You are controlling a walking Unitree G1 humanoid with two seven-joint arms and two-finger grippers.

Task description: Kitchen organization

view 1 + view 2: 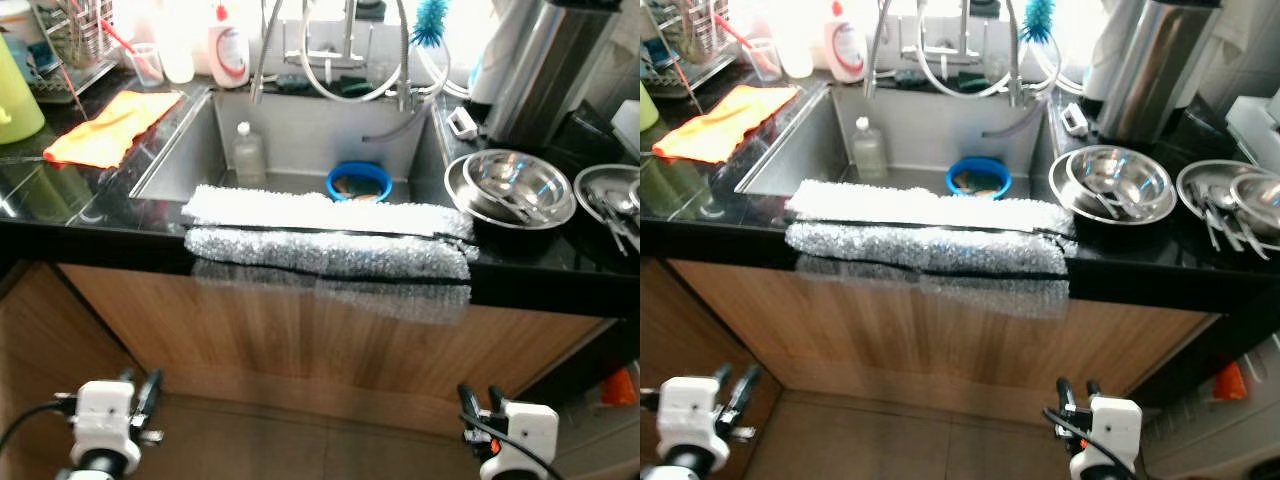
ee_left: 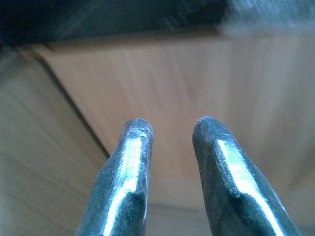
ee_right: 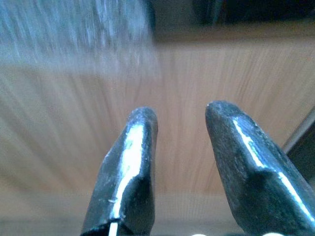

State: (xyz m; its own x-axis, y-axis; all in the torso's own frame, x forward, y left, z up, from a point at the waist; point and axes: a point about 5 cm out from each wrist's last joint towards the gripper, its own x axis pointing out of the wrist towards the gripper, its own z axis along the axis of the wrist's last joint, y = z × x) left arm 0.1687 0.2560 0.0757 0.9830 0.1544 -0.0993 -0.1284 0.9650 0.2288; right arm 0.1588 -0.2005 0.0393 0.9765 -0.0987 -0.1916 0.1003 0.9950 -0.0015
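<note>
Steel sink (image 1: 300, 140) sits in the black counter (image 1: 90, 225), a grey-white cloth (image 1: 330, 240) draped over its front edge. Left pincer (image 2: 170, 130) and right pincer (image 3: 179, 118) hang released, low before the wooden cabinet (image 1: 330, 340).

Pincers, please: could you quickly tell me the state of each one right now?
Left pincer: open, holding nothing, low in front of the wooden cabinet front.
Right pincer: open, holding nothing, low before the same cabinet front.
</note>
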